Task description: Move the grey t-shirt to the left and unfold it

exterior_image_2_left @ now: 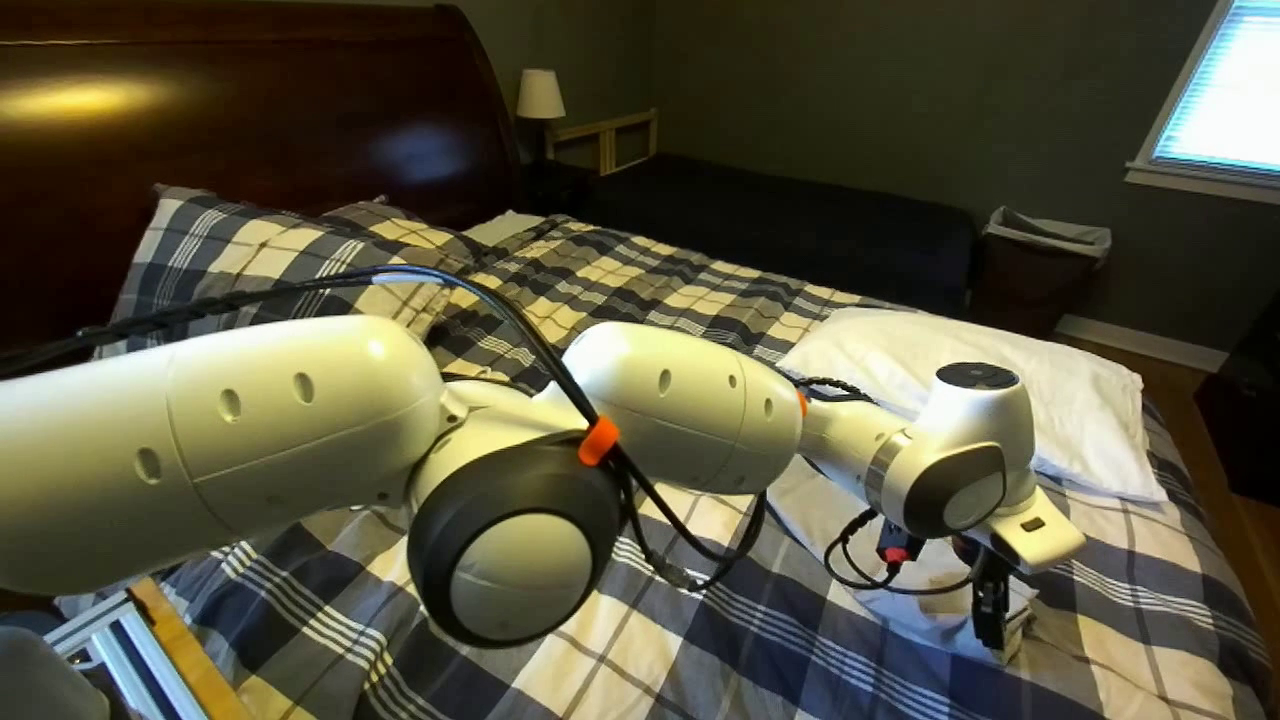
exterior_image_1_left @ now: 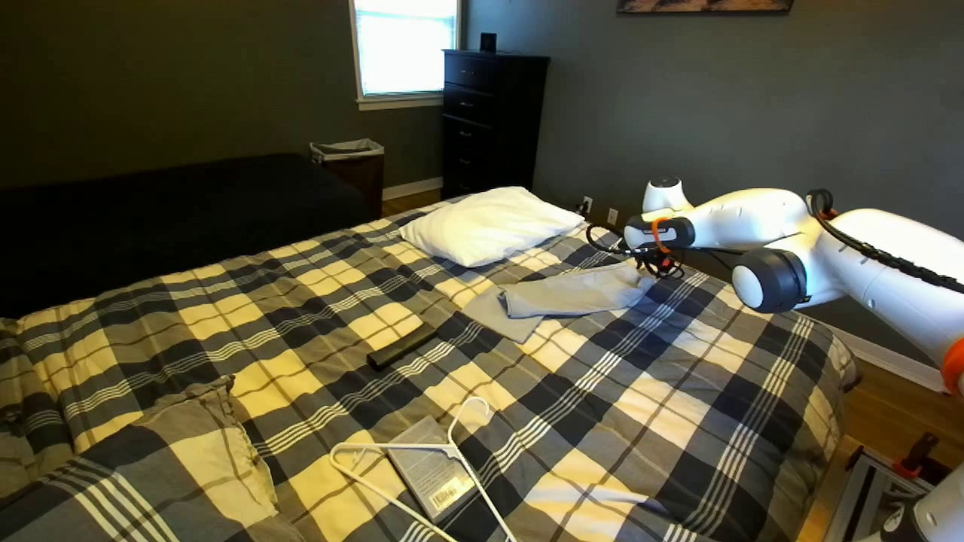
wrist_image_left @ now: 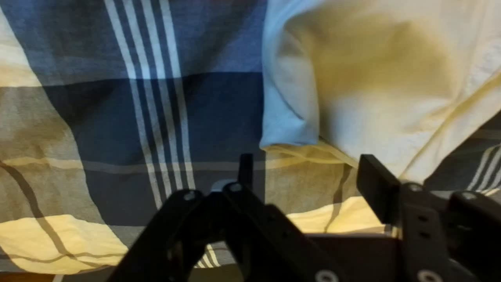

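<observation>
The grey t-shirt (exterior_image_1_left: pixel 580 292) lies folded long and narrow on the plaid bed, with a flat part sticking out at the end away from the arm. It also shows partly behind the arm in an exterior view (exterior_image_2_left: pixel 900 612). In the wrist view the t-shirt (wrist_image_left: pixel 375 90) fills the upper right, with a rolled, creased edge. My gripper (wrist_image_left: pixel 307 170) is open, with plaid cloth seen between its fingers; the t-shirt's end lies just beyond the fingertips. In both exterior views the gripper (exterior_image_1_left: pixel 657 265) (exterior_image_2_left: pixel 995 625) is low at the t-shirt's near-arm end; contact is unclear.
A white pillow (exterior_image_1_left: pixel 489 226) lies beside the t-shirt. A dark bar (exterior_image_1_left: pixel 401 346), a white hanger (exterior_image_1_left: pixel 395 447) and a grey book (exterior_image_1_left: pixel 433 470) lie on the plaid bedspread (exterior_image_1_left: pixel 602 421). Plaid pillows (exterior_image_2_left: pixel 290 250) rest by the headboard (exterior_image_2_left: pixel 250 110).
</observation>
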You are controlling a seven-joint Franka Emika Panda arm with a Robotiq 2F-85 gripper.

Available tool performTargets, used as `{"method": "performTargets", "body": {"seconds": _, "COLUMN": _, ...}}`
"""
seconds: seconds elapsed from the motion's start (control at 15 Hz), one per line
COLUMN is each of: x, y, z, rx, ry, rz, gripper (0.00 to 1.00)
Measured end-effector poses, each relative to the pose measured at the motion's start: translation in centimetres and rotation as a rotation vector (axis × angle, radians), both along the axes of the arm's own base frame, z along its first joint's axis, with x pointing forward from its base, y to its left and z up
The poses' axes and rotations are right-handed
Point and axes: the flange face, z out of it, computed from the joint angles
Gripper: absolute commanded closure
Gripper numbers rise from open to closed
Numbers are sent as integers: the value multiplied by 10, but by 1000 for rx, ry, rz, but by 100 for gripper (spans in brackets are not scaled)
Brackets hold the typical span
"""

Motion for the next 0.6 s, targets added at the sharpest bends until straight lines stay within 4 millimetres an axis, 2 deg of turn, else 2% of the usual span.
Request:
{"method": "performTargets", "body": {"seconds": 0.27, "x": 26, "y": 19, "z": 19, "rx": -68, "ry": -80, "rz": 171, "gripper": 0}}
{"method": "performTargets", "body": {"seconds": 0.6, "x": 69, "y": 86, "z": 18, "rx": -85, "ry": -46, "rz": 457, "gripper": 0}}
